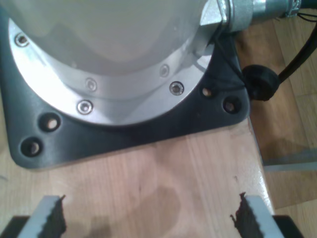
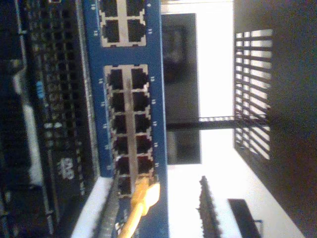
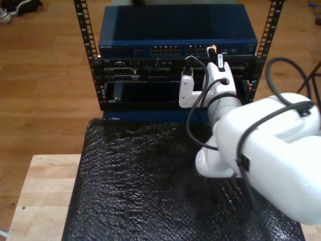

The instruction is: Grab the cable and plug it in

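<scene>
Orange cable (image 2: pixel 137 206) — clamped in second hand (image 2: pixel 148 218) | first hand (image 1: pixel 148 218) — apart, empty

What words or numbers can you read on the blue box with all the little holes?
None can be read for sure.
Blue metal network switch: tiny white marks beside the ports, too small to read.
Black perforated rack panel next to it: a white logo and a small blue label, both too blurred to read.
In the exterior view, the blue network switch carries a short white text at the exterior view's left end, too small to read.
</scene>
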Tool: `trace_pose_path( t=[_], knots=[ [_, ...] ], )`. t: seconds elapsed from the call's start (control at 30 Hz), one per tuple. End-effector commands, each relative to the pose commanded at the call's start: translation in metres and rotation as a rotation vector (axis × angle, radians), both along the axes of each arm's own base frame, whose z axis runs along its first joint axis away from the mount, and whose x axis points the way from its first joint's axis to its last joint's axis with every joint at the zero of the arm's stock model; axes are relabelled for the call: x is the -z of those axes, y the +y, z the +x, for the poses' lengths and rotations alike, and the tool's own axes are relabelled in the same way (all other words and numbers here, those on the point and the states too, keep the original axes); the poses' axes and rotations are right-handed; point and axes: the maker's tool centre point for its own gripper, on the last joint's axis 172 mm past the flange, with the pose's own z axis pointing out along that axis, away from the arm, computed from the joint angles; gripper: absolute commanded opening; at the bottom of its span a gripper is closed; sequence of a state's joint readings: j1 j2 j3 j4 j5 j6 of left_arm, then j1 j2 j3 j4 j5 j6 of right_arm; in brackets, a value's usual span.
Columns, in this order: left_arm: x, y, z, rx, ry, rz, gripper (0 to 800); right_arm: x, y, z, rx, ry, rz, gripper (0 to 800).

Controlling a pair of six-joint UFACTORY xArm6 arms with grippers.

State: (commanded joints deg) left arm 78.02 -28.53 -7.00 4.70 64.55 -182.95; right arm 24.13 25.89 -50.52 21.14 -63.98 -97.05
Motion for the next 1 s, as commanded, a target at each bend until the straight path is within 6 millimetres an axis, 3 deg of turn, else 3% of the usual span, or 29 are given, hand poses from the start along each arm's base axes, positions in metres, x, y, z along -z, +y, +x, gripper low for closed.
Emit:
trace_pose_path(
  t=[0.3, 0.47, 0.6, 0.67, 1.0],
  knots=[
    [0.000, 0.000, 0.000, 0.000, 0.000, -0.001, 800, -0.016, -0.010, -0.009, -0.032, 0.189, 0.029, 568],
    [0.000, 0.000, 0.000, 0.000, 0.000, 0.000, 800, -0.039, -0.059, -0.009, 0.020, 0.234, 0.054, 600],
    [0.000, 0.000, 0.000, 0.000, 0.000, -0.001, 800, -0.039, -0.067, -0.013, -0.019, 0.309, -0.002, 637],
    [0.000, 0.000, 0.000, 0.000, 0.000, -0.001, 800, -0.038, -0.082, -0.016, -0.024, 0.352, -0.038, 671],
    [0.000, 0.000, 0.000, 0.000, 0.000, 0.000, 800, -0.032, -0.181, -0.051, 0.044, 0.576, -0.178, 728]
  ],
)
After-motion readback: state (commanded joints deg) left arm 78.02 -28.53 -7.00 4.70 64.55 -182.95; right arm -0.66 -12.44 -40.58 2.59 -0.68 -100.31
